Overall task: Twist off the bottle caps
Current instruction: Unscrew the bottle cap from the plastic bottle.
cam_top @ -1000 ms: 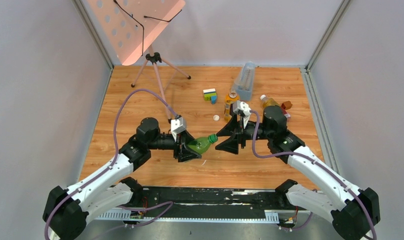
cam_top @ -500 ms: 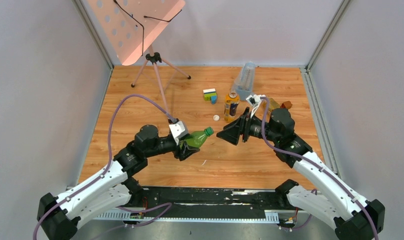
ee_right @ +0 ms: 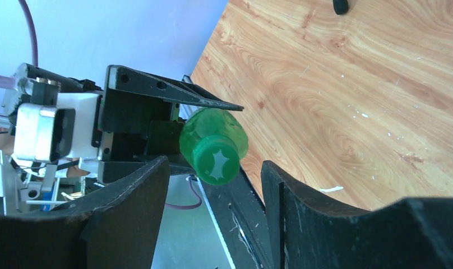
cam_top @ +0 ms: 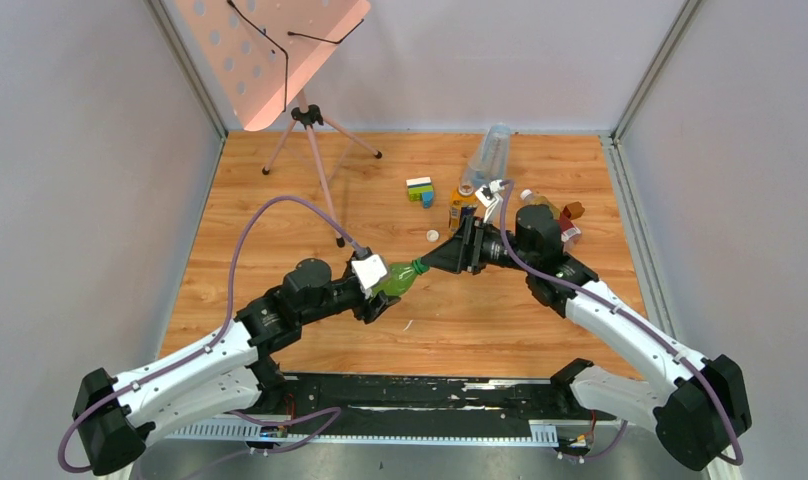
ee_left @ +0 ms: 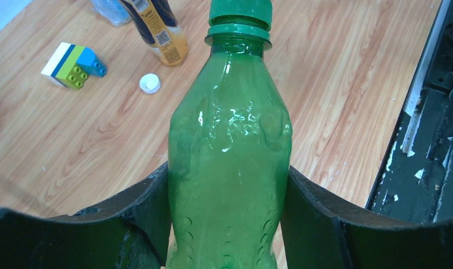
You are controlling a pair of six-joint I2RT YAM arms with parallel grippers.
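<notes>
One bottle (ee_left: 230, 157) in left gripper (ee_left: 227, 185), cap (ee_right: 216, 159) between right gripper (cam_top: 430, 264) jaws

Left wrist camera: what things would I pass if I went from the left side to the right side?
The toy bricks → white cap → green bottle → black table edge.

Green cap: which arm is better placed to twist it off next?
Right. The left hand grips the green bottle, pointing its green cap at the right hand, which is open with a finger either side of the cap; it probably needs to close and turn.
</notes>
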